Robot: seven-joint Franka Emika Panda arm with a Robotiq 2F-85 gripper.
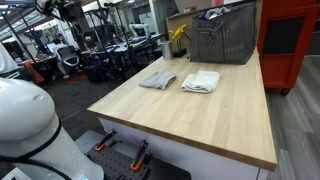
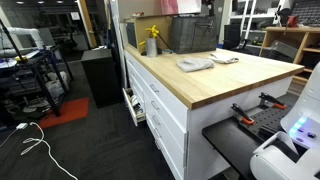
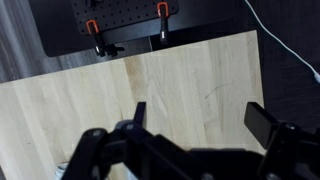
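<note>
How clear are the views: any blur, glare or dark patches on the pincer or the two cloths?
Wrist view: the open pincer is a dark, blurred silhouette, too near to be sharp; the tabletop behind is evenly lit. In an exterior view the grey cloth and the white cloth show without glare. In an exterior view the floor is dim.

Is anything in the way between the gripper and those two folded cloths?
Nothing visible. The gripper, fingers open, hangs over bare wood in the wrist view. In an exterior view the gray cloth and the white cloth lie side by side on the table, bare wood on the robot's side; the basket stands beyond them.
</note>
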